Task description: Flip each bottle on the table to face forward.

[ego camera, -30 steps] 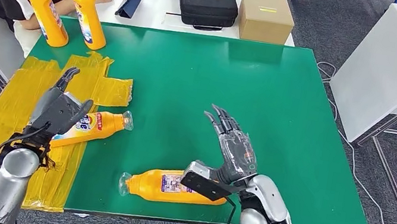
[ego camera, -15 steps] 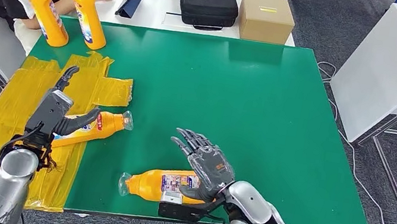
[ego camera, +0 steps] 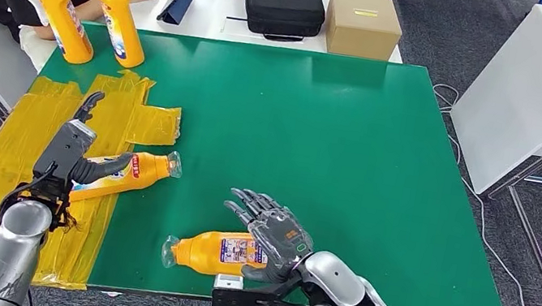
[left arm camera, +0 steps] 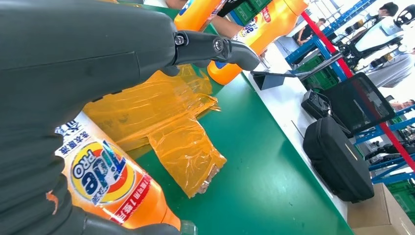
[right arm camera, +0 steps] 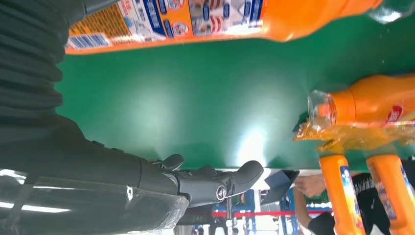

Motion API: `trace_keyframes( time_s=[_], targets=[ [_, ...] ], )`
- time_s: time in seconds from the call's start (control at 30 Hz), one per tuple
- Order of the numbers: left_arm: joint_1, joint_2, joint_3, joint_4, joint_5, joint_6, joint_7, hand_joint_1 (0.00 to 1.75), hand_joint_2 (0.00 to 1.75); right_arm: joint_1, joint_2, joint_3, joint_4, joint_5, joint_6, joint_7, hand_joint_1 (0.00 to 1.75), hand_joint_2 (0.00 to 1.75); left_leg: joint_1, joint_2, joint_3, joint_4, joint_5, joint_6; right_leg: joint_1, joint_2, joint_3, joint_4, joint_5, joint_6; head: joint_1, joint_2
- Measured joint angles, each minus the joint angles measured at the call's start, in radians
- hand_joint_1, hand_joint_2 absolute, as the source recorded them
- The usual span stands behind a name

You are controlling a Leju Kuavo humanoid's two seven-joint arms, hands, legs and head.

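The right hand (ego camera: 272, 231) spreads its fingers (ego camera: 248, 199) wide over one lying bottle (ego camera: 215, 251) to grab it, while the left hand (ego camera: 70, 154) hovers open over another (ego camera: 135, 168).

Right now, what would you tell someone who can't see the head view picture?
The right hand reaches over a lying orange bottle on a green table. The left hand is at another lying bottle; two bottles stand at the back.

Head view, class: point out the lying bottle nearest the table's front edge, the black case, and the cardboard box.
Lying bottle (ego camera: 215, 251), head view: the orange body left of its label.
Black case (ego camera: 284, 7), head view: middle of the lid.
Cardboard box (ego camera: 364, 12), head view: top face.
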Motion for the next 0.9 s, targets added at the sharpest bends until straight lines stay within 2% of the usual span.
trace_keyframes(
  time_s=[0.43,0.73,0.9],
  targets=[
    [-0.013,0.000,0.015,0.040,0.007,0.015,-0.003,0.00,1.75,-0.008,-0.016,0.027,0.026,-0.003,0.021,0.019,0.00,1.75,0.000,0.000,0.000,0.000,0.000,0.000,0.000,0.000,0.000,0.000,0.000,0.000,0.000,0.000],
    [-0.013,0.001,0.024,0.056,0.014,0.023,0.008,0.00,1.75,0.014,-0.019,0.032,0.057,0.013,-0.012,0.090,0.00,1.75,0.000,0.000,0.000,0.000,0.000,0.000,0.000,0.000,0.000,0.000,0.000,0.000,0.000,0.000],
    [-0.013,0.001,0.025,0.058,0.014,0.025,0.012,0.00,1.75,0.023,-0.019,0.028,0.068,0.020,-0.015,0.102,0.00,1.75,0.000,0.000,0.000,0.000,0.000,0.000,0.000,0.000,0.000,0.000,0.000,0.000,0.000,0.000]
  ],
)
